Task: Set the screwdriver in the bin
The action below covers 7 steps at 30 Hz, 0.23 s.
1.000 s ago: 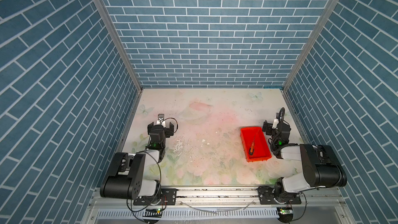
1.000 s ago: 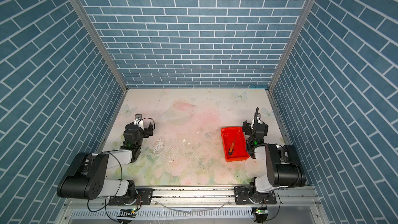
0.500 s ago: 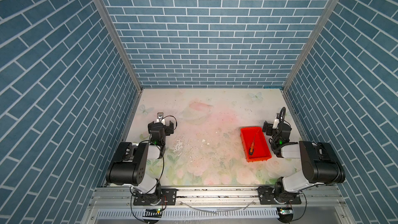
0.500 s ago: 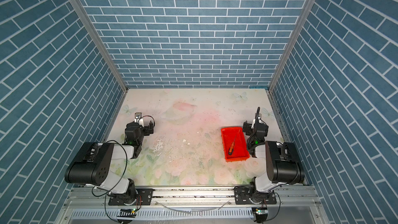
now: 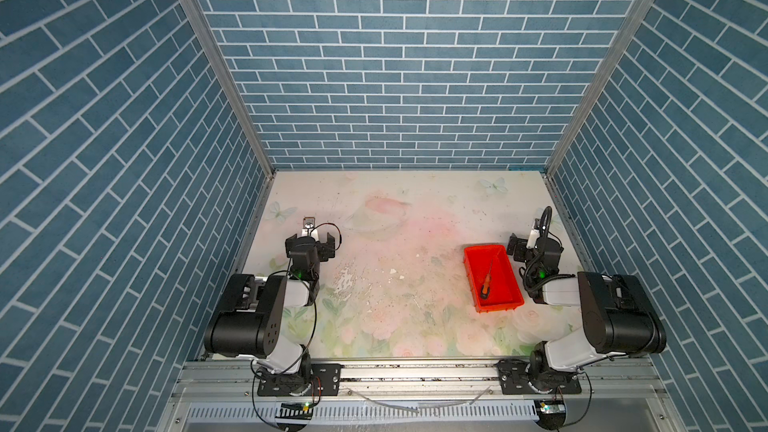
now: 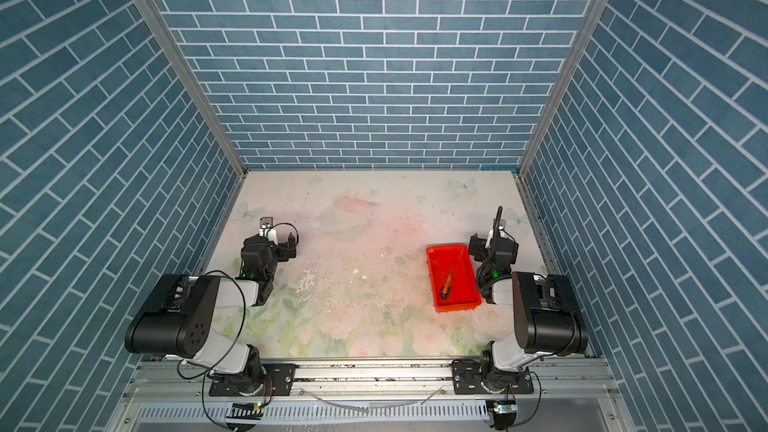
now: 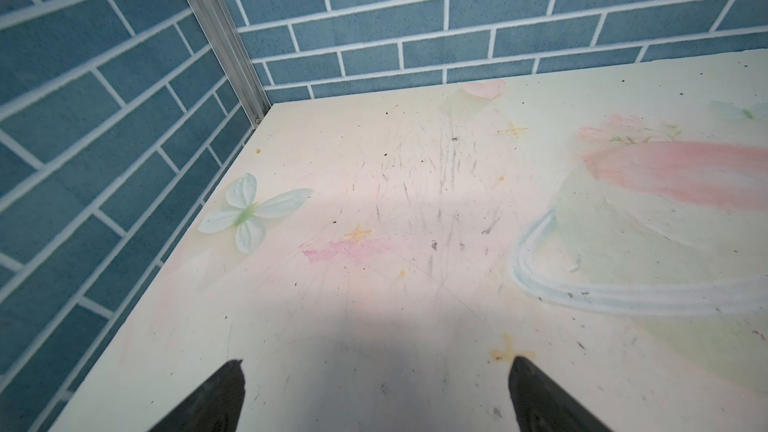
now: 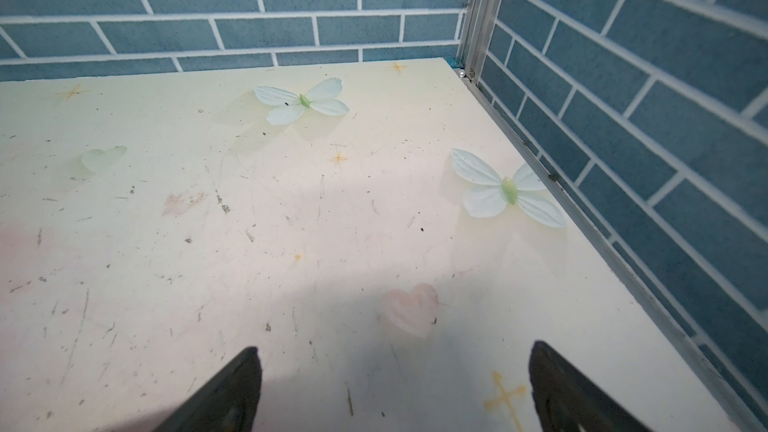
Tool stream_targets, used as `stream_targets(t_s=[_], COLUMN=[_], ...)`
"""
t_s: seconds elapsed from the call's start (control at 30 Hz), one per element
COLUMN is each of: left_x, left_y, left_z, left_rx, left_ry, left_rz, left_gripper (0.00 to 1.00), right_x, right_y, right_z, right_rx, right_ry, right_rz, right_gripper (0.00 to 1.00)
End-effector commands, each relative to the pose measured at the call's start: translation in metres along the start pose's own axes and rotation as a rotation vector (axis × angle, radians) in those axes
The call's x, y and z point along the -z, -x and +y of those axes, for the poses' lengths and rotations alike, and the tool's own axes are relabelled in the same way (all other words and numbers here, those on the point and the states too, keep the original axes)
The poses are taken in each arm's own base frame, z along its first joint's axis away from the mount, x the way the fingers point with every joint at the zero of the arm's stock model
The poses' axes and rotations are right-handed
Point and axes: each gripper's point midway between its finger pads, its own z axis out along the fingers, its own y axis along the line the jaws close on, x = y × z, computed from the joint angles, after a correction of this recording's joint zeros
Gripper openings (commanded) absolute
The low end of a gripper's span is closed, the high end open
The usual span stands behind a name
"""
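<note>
Screwdriver [image 5: 486,282] is lying flat in the red bin [image 5: 503,276], black cap end toward my base, over on the right of the surface [image 5: 395,284]. My left tool [image 7: 376,363] and right tool [image 8: 395,349] are both spread wide, nothing in either. The right one sits just beside the bin.

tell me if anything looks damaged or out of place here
The table mat has a scuffed, flaking white patch left of its middle, with scratches and specks around it. Otherwise nothing stands out: the screwdriver lies flat inside the bin.
</note>
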Motion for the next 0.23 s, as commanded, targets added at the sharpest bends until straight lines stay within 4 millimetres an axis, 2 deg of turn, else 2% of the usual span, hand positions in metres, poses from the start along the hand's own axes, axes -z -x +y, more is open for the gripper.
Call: stream_targets(t_s=[0.0, 0.2], left_x=[-0.0024, -0.0022], left_y=[0.0092, 0.0092], left_z=[0.0028, 0.0028], left_rx=[0.012, 0.012], left_ry=[0.010, 0.010], left_rz=[-0.025, -0.026], left_gripper=[1.00, 1.00], right_x=[-0.0057, -0.0051], right_y=[0.0101, 0.0095], right_z=[0.0004, 0.0002], right_rx=[-0.012, -0.009], right_ry=[0.001, 0.000], right_rz=[-0.013, -0.014], right_gripper=[0.99, 0.99])
